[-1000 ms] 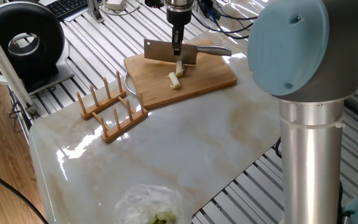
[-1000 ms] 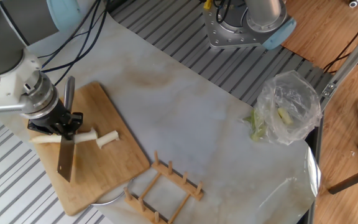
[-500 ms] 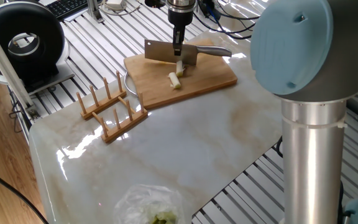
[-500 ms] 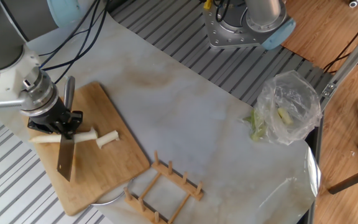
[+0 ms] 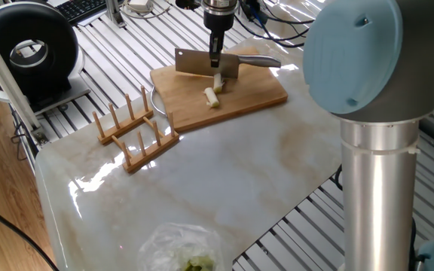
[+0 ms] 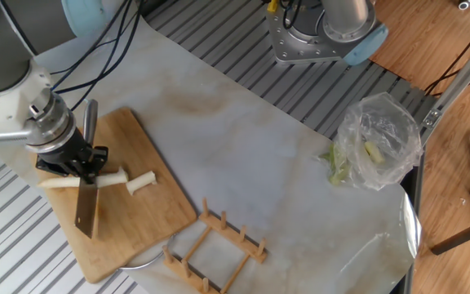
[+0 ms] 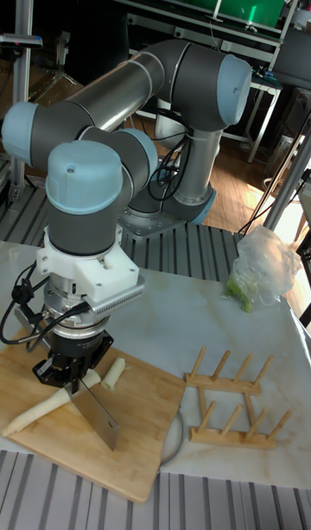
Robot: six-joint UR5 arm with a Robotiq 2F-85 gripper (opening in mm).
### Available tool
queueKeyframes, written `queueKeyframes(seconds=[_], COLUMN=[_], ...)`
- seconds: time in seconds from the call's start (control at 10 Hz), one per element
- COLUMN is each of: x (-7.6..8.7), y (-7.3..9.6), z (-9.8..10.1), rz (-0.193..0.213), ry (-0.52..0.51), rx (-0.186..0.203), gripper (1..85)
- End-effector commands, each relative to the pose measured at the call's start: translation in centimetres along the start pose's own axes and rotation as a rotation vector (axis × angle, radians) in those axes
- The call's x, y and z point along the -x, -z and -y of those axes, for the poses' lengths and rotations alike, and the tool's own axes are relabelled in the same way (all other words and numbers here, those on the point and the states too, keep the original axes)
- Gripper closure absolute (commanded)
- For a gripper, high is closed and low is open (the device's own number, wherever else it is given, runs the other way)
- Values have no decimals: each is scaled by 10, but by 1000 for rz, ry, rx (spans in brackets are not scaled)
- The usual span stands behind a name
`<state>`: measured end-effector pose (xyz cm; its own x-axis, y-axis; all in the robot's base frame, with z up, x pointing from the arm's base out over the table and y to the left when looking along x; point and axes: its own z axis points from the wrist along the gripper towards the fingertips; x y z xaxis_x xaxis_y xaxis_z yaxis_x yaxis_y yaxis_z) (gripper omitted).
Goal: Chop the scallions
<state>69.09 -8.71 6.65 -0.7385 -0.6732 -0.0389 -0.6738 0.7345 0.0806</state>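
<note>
A bamboo cutting board [image 5: 251,96] [image 6: 141,216] [image 7: 138,448] lies at the table's edge. On it lie the scallions: a long pale stalk [image 6: 58,182] [image 7: 39,412] and a short cut piece [image 5: 212,96] [image 6: 141,183] [image 7: 114,370]. My gripper [image 5: 215,59] [image 6: 78,159] [image 7: 73,373] points straight down over the stalk, shut on a cleaver. The cleaver blade [image 5: 202,64] [image 6: 86,211] [image 7: 99,416] stands edge-down across the stalk, near its cut end. The gripper and blade hide the spot where the edge meets the stalk.
A wooden peg rack [image 5: 132,132] [image 6: 219,241] [image 7: 229,400] stands beside the board. A clear plastic bag [image 6: 375,143] [image 7: 263,271] [image 5: 183,252] with green bits lies at the table's far end. A metal ring [image 6: 141,261] pokes out from the board's edge. The arm's base [image 6: 325,33] stands on the table's slatted metal top.
</note>
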Motion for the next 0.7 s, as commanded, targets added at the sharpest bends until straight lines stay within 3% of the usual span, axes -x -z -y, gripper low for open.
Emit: queueKeyframes(seconds=[0.0, 0.3, 0.6], x=[1, 0, -7], y=[6, -12, -18], z=[-3, 4, 11], rz=[11, 11, -15], ry=[-18, -35, -52], rx=[11, -11, -48], gripper=[843, 843, 843])
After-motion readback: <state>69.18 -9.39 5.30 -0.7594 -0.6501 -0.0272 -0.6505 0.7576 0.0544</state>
